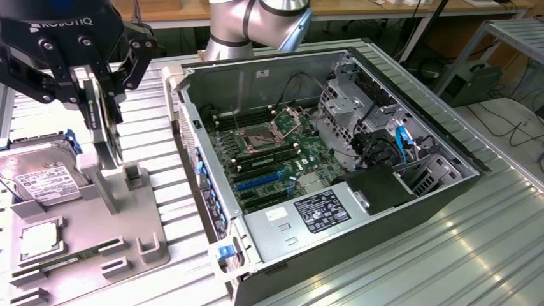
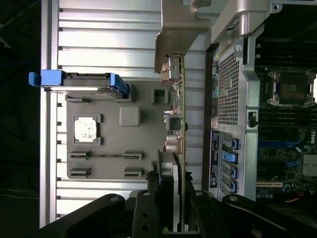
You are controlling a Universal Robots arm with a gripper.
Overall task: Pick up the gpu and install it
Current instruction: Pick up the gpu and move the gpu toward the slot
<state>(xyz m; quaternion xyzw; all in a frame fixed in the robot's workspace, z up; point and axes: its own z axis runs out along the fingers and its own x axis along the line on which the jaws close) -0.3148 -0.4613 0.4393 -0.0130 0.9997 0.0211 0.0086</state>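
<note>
The gripper (image 1: 102, 89) hangs over the tray (image 1: 93, 223), its jaws clamped on the upper edge of the gpu (image 1: 106, 134), one finger on each face. The gpu stands upright on its edge above the tray's far end, its lower edge close to the tray's two grey posts; I cannot tell whether it touches them. In the wrist view the gpu (image 2: 177, 124) shows edge-on, its silvery bracket at the end away from the gripper (image 2: 171, 198). On the tray stands the drive (image 1: 38, 178) with blue side rails, just beside the gpu, and nearer the tray's middle sits a square chip (image 1: 38, 239) in its pocket. The open case (image 1: 246, 73) lies on its side just beside the tray, motherboard facing up
</note>
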